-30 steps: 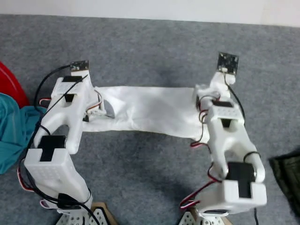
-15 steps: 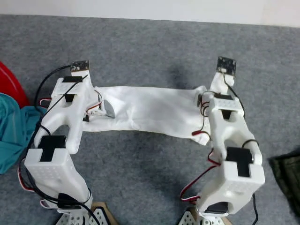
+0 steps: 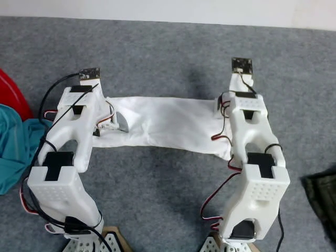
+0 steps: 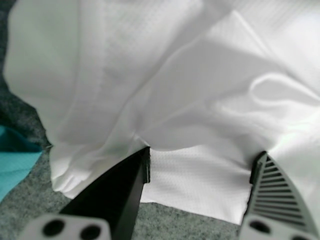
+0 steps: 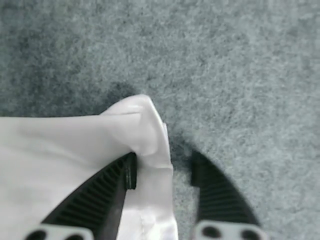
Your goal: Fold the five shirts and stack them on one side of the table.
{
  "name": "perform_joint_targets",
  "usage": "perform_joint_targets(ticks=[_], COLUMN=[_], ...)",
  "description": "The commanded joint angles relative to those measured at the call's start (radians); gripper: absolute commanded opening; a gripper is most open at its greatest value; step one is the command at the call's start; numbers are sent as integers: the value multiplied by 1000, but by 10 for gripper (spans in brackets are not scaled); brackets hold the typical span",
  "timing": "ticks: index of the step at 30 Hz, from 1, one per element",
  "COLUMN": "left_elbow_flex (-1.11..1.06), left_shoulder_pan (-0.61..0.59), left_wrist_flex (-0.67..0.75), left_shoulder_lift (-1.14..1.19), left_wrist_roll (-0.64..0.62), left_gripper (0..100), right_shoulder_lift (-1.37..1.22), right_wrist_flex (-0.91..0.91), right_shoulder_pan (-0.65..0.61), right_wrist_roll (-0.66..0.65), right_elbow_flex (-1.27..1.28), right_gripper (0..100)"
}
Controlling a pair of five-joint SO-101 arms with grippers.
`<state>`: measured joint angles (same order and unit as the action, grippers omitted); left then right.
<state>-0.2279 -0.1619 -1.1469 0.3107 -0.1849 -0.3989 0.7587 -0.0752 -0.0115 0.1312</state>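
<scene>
A: Gripping the white shirt [image 3: 163, 123] yet?
B: No. My left gripper [image 4: 204, 155] and right gripper [image 5: 164, 159] are spread apart, straddling its ends mid-frame, but only the right one is closing.

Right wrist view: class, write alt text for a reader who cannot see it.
The right gripper is closing over a bunched corner of the white shirt. One finger is against the cloth and the other is over the bare grey table.
</scene>
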Motion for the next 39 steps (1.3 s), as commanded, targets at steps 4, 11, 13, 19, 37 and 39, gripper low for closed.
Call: perform_joint_targets(ticks=[4,11,13,19,37,39], left_elbow_flex=[2,27,81,249,51,-1], left_shoulder_pan=[-25,-22,-19,-7,-389,-410], left_wrist_flex=[12,6,-14,-195,-153,-121], left_shoulder_lift=[4,-5,-7,-130,-332,-332], left_wrist_roll=[6,0,-3,-29,-35,-37], left_gripper=[319,319,319,320,320,320], right_shoulder_lift=[1,5,24,44,291,309], right_wrist_flex=[74,70,68,67,341,397], right_shoulder_pan=[-114,-105,-104,-85,-150,-188], right_wrist_roll=[-12,-11,-9,-3,9,9], right_elbow_flex=[-39,-41,-33,-31,-171,-229], right_gripper=[18,7,7,7,7,7])
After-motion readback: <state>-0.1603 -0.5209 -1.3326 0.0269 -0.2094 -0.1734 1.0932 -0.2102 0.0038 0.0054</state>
